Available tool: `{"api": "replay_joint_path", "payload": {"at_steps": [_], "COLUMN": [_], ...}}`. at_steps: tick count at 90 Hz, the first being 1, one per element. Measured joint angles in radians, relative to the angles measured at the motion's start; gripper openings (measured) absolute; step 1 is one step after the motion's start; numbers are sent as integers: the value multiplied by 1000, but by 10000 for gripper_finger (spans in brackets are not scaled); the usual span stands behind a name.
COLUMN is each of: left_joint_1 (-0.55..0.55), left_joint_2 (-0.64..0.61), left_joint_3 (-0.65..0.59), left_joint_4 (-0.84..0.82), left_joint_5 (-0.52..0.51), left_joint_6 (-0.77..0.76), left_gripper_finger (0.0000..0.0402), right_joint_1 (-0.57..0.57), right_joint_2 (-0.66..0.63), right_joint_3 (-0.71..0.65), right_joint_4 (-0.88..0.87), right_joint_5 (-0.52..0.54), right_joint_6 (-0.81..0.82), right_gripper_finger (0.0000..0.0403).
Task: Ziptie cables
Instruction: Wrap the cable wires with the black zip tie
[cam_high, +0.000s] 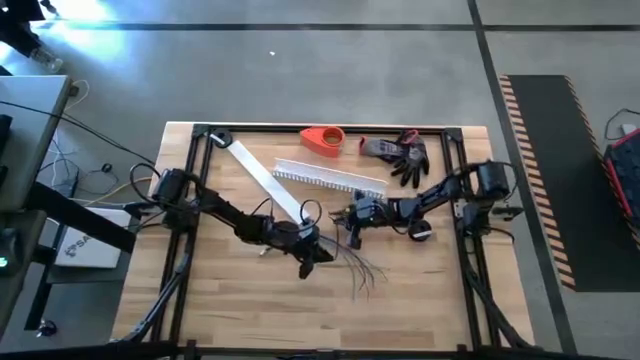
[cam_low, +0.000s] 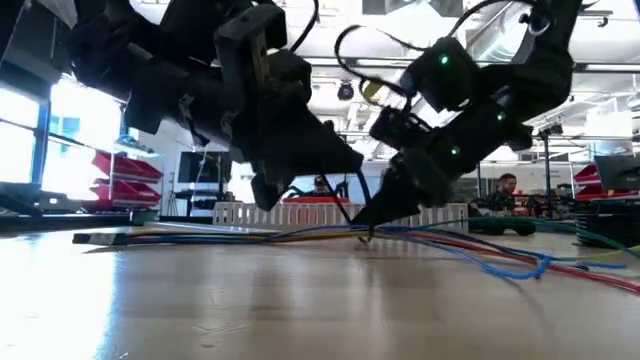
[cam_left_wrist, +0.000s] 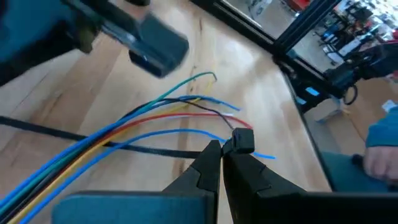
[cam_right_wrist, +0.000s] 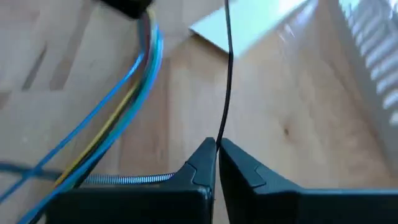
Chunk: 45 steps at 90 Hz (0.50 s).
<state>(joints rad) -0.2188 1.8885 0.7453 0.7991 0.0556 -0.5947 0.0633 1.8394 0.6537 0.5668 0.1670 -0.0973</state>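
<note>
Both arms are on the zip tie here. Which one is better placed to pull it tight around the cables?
Probably the right gripper: it is shut on the zip tie strap's free length. The left gripper is shut at the tie's head beside the cables, so it looks suited to anchoring.

Two dark arms worked over one wooden tabletop (cam_high: 230, 290), each ending in one hand: the left hand (cam_high: 322, 256) and the right hand (cam_high: 348, 219). One bundle of cables (cam_left_wrist: 124, 127) lay there; at least six strands showed in the left wrist view: two blue, one red, one yellow, one green, one black. One black zip tie (cam_left_wrist: 149, 151) crossed them. Toward the top of the frame were one white slotted channel (cam_high: 330, 177), one flat white strip (cam_high: 262, 180), one red-orange object (cam_high: 322, 140) and one dark glove (cam_high: 402, 155).
</note>
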Motion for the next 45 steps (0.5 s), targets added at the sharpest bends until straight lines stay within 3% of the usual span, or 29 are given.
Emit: {"api": "replay_joint_path", "payload": {"at_steps": [22, 45], "left_joint_1": [40, 62], "left_joint_2": [-6, -6], "left_joint_3": [0, 0], "left_joint_4": [-9, 10], "left_joint_5": [135, 199], "left_joint_6": [-52, -56], "left_gripper_finger": [0, 0], "right_joint_1": [141, 228], "right_joint_2": [-16, -16], "right_joint_3": [0, 0], "right_joint_4": [24, 71], "right_joint_5": [301, 383], "right_joint_6": [-336, -528], "right_gripper_finger": [0, 0]}}
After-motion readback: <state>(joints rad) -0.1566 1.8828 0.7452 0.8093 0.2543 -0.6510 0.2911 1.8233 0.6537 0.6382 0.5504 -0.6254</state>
